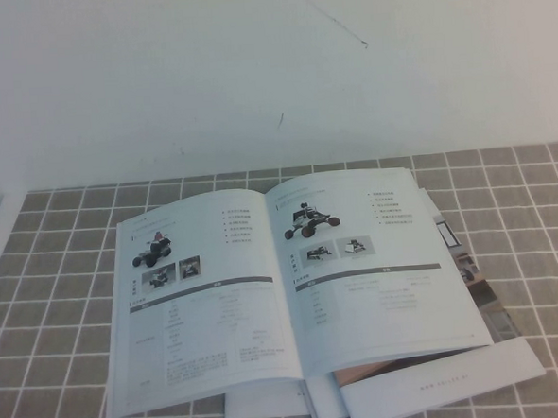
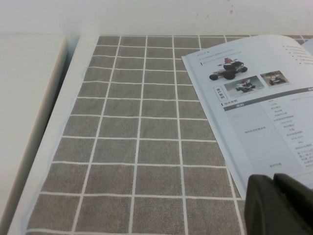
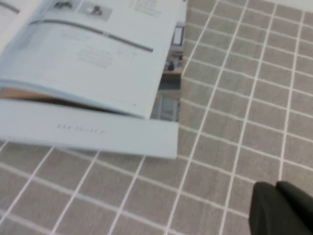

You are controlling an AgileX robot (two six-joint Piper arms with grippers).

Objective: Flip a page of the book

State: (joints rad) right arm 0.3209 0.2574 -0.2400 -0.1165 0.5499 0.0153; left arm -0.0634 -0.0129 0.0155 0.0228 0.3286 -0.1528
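Book [image 1: 294, 293] lying open on the desk [image 1: 65, 279], which is wearing a grey grid cloth; spine running roughly near-to-far through the middle of the spread. Neither arm is showing in the high view.

Nearest the robot: the book's near edge is fanning out, with several leaf ends and a white strip of cover [image 1: 441, 384] poking out beneath the right-hand page [image 1: 378, 279]. That page is sitting slightly raised over the stack, its near-right corner lifting off the cover below; a slice of cover photo is peeking out along its right side.

Left gripper [image 2: 279, 203] is hovering just off the book's near-left corner, above the left-hand leaf's edge. Only dark finger tips are showing, apparently pressed together, nothing between them. Right gripper [image 3: 281, 208] is hanging over bare cloth off the book's near-right corner, clear of the paper; again only dark tips, seemingly together and empty.

Judgement: step in hand is the approach, with no page yet gripped. Next move is calling for the right gripper to be reaching the raised near-right corner, separating one leaf only, then sweeping it across the spine. Glossy thin stock: risk of slipping or catching several leaves.

Farther out: plain white wall [image 1: 251, 69] beyond the book.
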